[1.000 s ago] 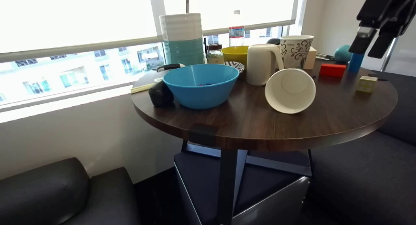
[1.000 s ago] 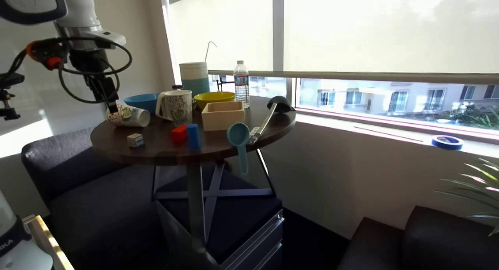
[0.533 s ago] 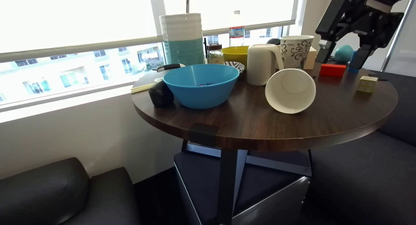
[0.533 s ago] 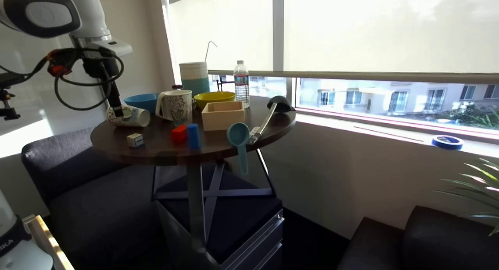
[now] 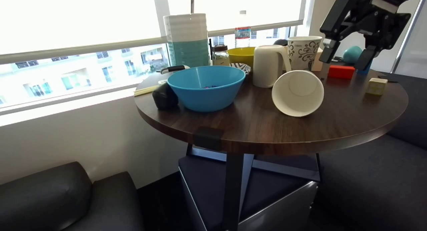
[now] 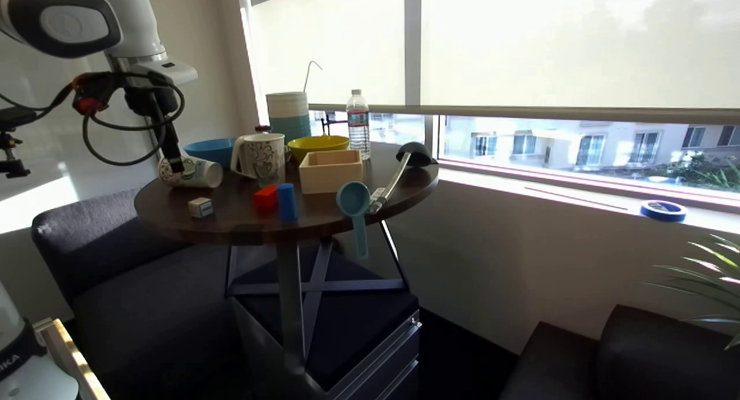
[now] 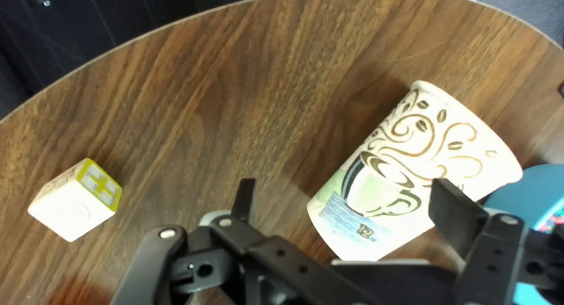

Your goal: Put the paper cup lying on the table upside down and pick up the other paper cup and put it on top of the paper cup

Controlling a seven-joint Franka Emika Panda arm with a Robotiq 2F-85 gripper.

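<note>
Table (image 5: 260,126), round, wooden: bore cup (image 7: 405,177), on its side, and other cup (image 5: 303,54), upright. Gripper (image 7: 350,203): wide, empty, off-centre to lying cup; closing thus risked a finger (image 7: 458,217) rolling or denting it.

The wrist view looks steeply down at the surface (image 7: 211,115), close in, past the end effector (image 7: 341,192).
In an exterior view, from slightly above the surface, the lens faces the open mouth of the lying paper cup (image 5: 298,93), frame-left of the end effector; in an exterior view from farther back, the window blind (image 6: 578,47) stretches frame-right of the end effector. All three share the lying paper cup and part of the surface.
</note>
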